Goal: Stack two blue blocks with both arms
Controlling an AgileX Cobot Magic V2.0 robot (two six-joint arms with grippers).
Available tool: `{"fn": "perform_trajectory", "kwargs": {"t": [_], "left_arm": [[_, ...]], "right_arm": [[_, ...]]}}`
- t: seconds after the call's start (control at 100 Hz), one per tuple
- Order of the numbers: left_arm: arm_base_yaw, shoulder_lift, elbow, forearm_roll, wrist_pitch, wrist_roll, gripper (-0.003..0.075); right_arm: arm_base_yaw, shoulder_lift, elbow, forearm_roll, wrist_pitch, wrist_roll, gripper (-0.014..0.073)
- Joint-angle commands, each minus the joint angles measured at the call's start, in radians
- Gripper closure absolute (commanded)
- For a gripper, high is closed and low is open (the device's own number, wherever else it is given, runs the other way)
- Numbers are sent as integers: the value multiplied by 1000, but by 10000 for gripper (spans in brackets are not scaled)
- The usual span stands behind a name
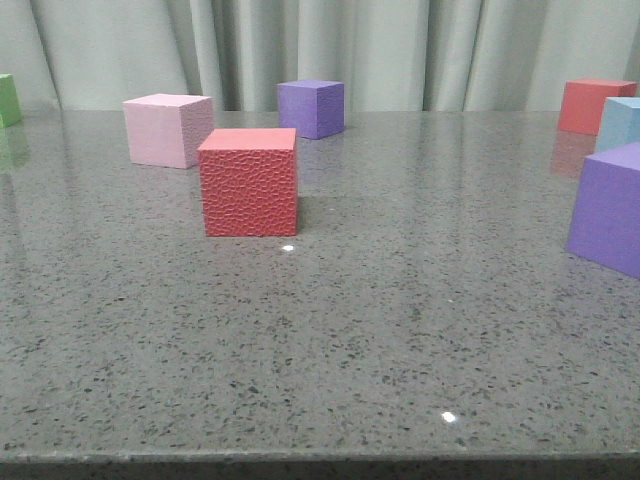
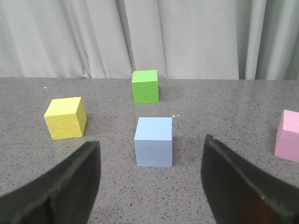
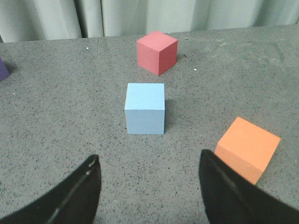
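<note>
Front view:
- Table (image 1: 330,340): grey speckled stone top, curtain (image 1: 430,50) behind.
- Red textured cube (image 1: 248,181): centre-left, nearest the camera of the left group.
- Pink cube (image 1: 167,129): just behind and left of the red one; cannot tell if they touch.
- Purple cube (image 1: 311,108): far centre, apart from the others.
- Green cube (image 1: 8,100): far left edge, cut off by frame.
- Large purple cube (image 1: 608,208): right edge, near, partly out of frame.
- Blue block (image 1: 620,124): right edge, behind the large purple cube, only partly visible.
- Salmon-red cube (image 1: 592,104): far right, behind the blue block.
- No arms visible here.

Left wrist view:
- Left gripper (image 2: 149,179): dark fingers spread wide, nothing betw. them.
- Second blue block (image 2: 153,141): upright on table, ahead of the gripper, roughly centred on the gap, not touched.
- Green cube (image 2: 145,86): beyond the block, near the curtain.
- Yellow cube (image 2: 66,118): off to one side, well apart.
- Pink cube (image 2: 289,136): opp. side, cut by frame edge.

Right wrist view:
- Right gripper (image 3: 147,189): dark fingers wide apart, holding nothing.
- Blue block (image 3: 145,108): upright, ahead of the gripper, slightly off the gap's centre, untouched.
- Salmon-red cube (image 3: 157,52): beyond the block.
- Orange cube (image 3: 247,149): beside one finger, close to it; contact unclear.
- Purple sliver (image 3: 3,68): at frame edge, too little to ID.
</note>
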State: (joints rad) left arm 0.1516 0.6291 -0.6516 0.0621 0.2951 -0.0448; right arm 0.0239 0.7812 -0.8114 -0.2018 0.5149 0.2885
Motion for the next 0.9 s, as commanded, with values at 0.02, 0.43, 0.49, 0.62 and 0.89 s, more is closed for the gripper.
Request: {"fn": "perform_trajectory", "kwargs": {"t": [0.02, 0.43, 0.49, 0.62, 0.89], "left_arm": [[1, 4, -38, -7, -87, -11, 258], [-20, 4, -38, -7, -93, -11, 258], [-20, 4, -38, -7, -93, -11, 258], [-20, 4, -38, -7, -93, -11, 258], [-20, 4, -38, -7, -93, -11, 258]], "right_arm": [[-8, 105, -143, 13, 9, -2, 43], [-8, 526, -554, 32, 299, -3, -59], [-8, 577, -611, 35, 337, -3, -59], [-8, 682, -721, 35, 422, -13, -59], [-13, 855, -888, 35, 540, -52, -59]]}}
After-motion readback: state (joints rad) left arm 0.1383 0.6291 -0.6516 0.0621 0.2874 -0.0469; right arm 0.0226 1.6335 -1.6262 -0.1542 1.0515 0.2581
